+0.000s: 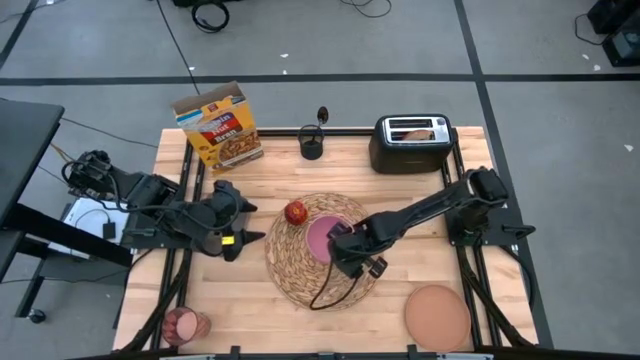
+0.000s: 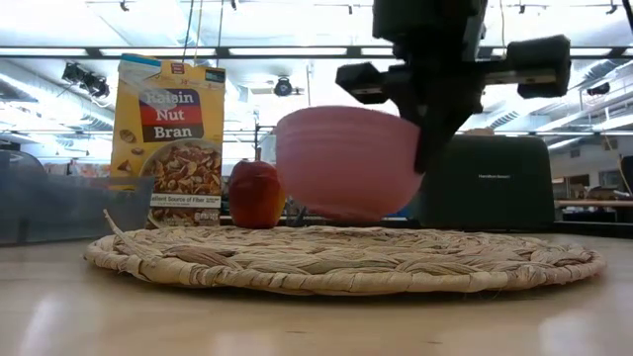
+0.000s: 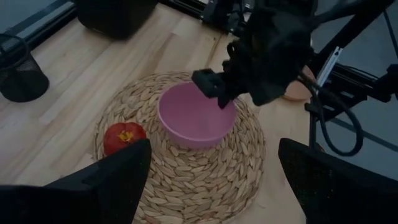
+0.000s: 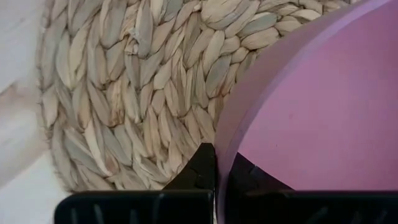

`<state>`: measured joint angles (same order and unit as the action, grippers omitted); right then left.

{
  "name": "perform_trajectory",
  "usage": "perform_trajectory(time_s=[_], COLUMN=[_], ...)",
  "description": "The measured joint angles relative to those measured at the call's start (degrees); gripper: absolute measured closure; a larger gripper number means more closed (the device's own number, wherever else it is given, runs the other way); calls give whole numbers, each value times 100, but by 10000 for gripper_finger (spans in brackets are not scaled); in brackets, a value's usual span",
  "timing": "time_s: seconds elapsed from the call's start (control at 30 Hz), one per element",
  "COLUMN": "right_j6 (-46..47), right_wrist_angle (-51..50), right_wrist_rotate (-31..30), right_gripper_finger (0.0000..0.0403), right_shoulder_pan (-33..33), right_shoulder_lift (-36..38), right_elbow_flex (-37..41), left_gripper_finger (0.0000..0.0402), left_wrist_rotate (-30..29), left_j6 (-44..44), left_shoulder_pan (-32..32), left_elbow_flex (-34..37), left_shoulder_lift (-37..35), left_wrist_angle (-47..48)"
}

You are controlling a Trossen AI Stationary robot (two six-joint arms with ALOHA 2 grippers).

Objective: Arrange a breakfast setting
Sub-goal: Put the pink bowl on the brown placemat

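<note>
A pink bowl [image 1: 320, 235] hangs just over the middle of the round woven straw placemat [image 1: 300, 268], with my right gripper [image 4: 217, 163] shut on it. A small red apple [image 1: 296, 212] rests on the placemat's far left part, beside the bowl [image 2: 346, 163]. My left gripper [image 1: 240, 238] stands open at the placemat's left edge, with nothing between its fingers. My right gripper holds the bowl by its rim [image 4: 227, 146] on the side toward the table's right. One finger is inside the bowl and one outside. The fingers come from above, pointing steeply down. The bowl hangs roughly upright, its base slightly clear of the placemat [image 2: 346, 259].
A salmon-brown plate [image 1: 437, 312] lies at the near right and a translucent pink cup [image 1: 183, 324] at the near left. Along the far edge stand the cereal box [image 1: 220, 125], a black mesh pot [image 1: 312, 146] and the black toaster [image 1: 412, 148] with toast [image 1: 418, 128].
</note>
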<state>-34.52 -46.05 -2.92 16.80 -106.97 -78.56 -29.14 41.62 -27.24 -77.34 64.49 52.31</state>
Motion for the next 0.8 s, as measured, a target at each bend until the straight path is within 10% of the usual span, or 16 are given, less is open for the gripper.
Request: perform_trajectory(time_s=[0.8], right_j6=[193], right_wrist_angle=[86], right_wrist_rotate=[-48], right_gripper_finger=[312], right_shoulder_pan=[84], right_shoulder_lift=[64], right_elbow_flex=[-2], left_gripper_finger=[44], left_wrist_rotate=[-77], left_j6=[156], left_shoulder_pan=[0], left_elbow_flex=[0], left_shoulder_lift=[2], left_wrist_angle=[-71])
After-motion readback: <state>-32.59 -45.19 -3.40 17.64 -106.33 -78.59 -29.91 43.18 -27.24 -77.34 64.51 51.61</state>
